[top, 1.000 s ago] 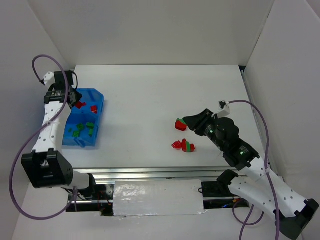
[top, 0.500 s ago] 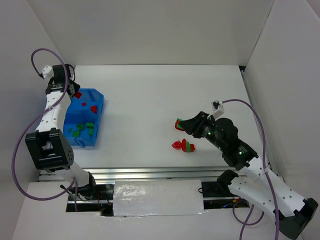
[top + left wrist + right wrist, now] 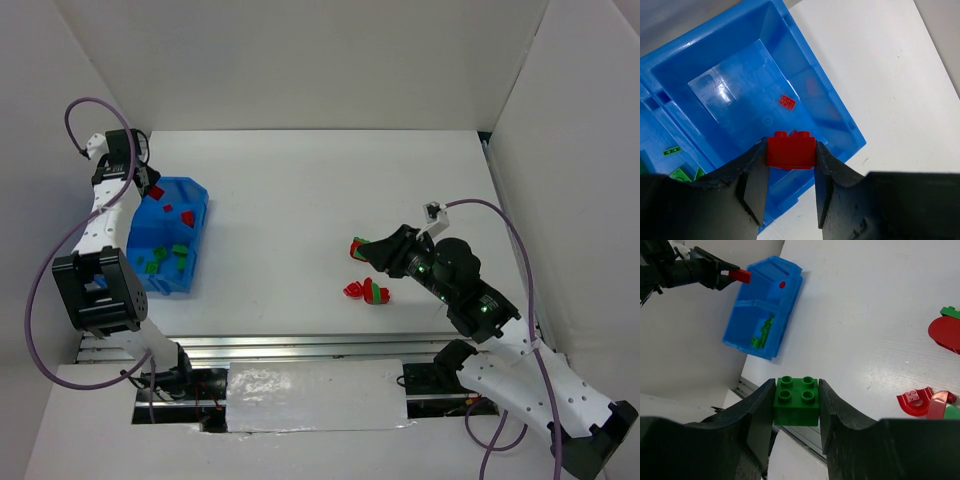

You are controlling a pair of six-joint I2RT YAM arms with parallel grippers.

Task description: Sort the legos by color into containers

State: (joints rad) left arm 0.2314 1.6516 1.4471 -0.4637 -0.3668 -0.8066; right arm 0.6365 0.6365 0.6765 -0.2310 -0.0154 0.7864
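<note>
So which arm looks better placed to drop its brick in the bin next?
Left: the left end effector holds a red brick over the blue bin; the right end effector grips its green brick far away.

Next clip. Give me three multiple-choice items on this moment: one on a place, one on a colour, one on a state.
1. Where is the red brick?
A. Between the left gripper's fingers, above the blue bin
B. Lying loose inside that bin
C. Lying beside an arm's base

2. What colour is the brick at the right gripper?
A. Red
B. Green
C. Blue

3. How does the right gripper stand?
A. Open and empty
B. Shut on the green brick
C. Open, jaws well clear of the brick

Answers:
1. A: the left wrist view shows both fingers pressed on the brick's sides, with the bin below it.
2. B: the right wrist view shows a green four-stud brick.
3. B: both fingers touch that brick's sides.
</note>
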